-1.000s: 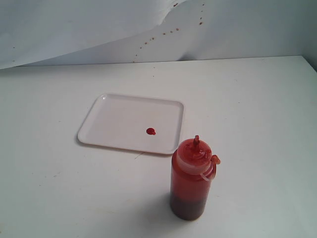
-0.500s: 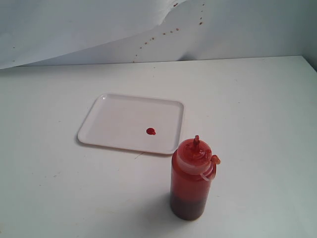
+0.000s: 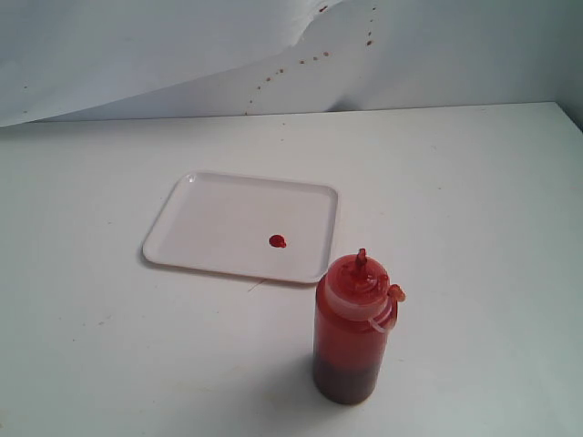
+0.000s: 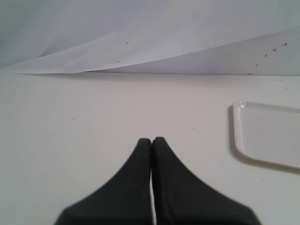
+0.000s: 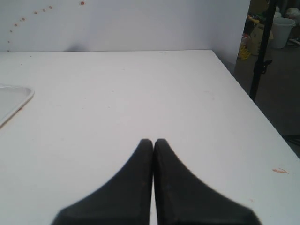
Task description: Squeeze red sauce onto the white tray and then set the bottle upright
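White table [image 3: 474, 228], speckled white backdrop [image 3: 137, 55], black stand [image 5: 262, 49]

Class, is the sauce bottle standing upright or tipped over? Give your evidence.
Upright. The bottle stands on its base on the table, nozzle pointing up, near the white tray.

A tray [image 3: 219, 218] is laid flat on a white table [image 3: 474, 200]. A small blob of sauce [image 3: 277, 241] is seen on the tray, toward its near right corner. Near that corner, a bottle [image 3: 348, 341] is stood upright on the table, nozzle [image 3: 362, 259] pointed up, cap [image 3: 396, 293] hung aside on its tether. The backdrop [image 3: 137, 55] is dotted with specks [image 3: 316, 58].
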